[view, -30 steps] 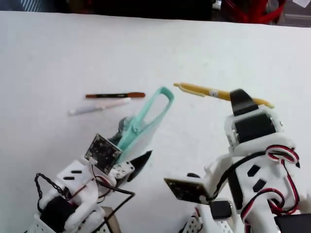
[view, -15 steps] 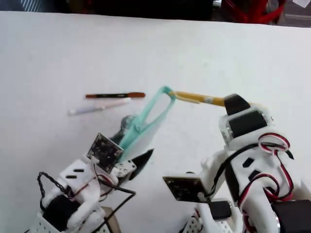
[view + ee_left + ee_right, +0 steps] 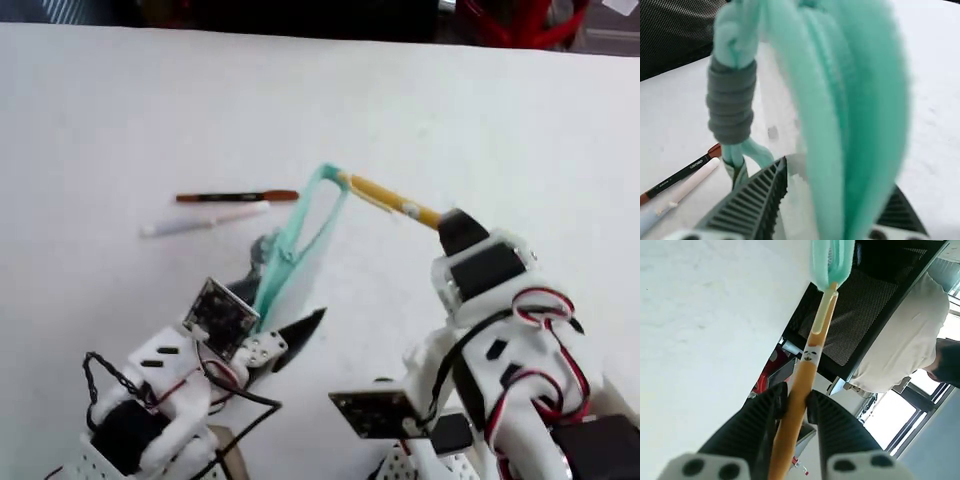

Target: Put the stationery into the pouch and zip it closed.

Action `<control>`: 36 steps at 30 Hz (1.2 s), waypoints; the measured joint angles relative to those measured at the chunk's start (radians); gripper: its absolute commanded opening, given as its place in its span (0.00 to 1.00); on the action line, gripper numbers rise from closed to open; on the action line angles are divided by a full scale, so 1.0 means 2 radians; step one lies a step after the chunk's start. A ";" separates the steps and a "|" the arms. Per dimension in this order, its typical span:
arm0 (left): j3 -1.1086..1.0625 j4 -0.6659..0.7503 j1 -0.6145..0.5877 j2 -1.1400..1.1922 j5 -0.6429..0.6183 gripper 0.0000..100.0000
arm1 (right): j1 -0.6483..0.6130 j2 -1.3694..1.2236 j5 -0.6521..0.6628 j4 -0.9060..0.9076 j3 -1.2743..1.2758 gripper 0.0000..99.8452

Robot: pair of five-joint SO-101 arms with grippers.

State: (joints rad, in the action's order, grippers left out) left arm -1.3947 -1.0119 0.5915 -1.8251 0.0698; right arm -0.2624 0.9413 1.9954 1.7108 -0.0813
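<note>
Progress is early: left fingers (image 3: 760,200) clamp the open pouch (image 3: 300,240), right fingers (image 3: 760,415) clamp the yellow pen (image 3: 385,197) at its mouth, brown pen (image 3: 237,197) and white pen (image 3: 205,222) lie on the tabletop (image 3: 450,100), nothing zipped.

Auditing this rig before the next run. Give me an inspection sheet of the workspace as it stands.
Surface: white table, plain.
Job's things: mint pouch held upright, mouth open; yellow pen with its tip at the pouch's mouth; brown pen and white pen lying side by side on the table.
Clutter: nothing seen.
Grippers: left gripper fingers shut on the pouch; right gripper fingers shut on the yellow pen.
Cables: black cable looped at the left arm; red wires looped on the right arm.
Surroundings: red frame past the table's far edge.
</note>
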 measured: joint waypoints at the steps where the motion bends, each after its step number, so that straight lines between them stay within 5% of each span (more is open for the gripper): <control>1: -0.002 0.004 0.007 0.000 0.000 0.23 | 0.000 0.004 0.000 0.000 0.000 0.02; 21: -0.039 0.043 0.042 -0.004 0.000 0.22 | 0.026 0.115 0.015 0.005 0.076 0.02; 36: -0.042 0.043 0.043 -0.003 0.000 0.21 | -0.006 0.041 0.044 0.005 0.110 0.02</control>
State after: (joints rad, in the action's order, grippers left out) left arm -1.4791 -0.9260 0.6774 -1.8313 0.0698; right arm -0.2746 1.0226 2.0844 1.7200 0.1381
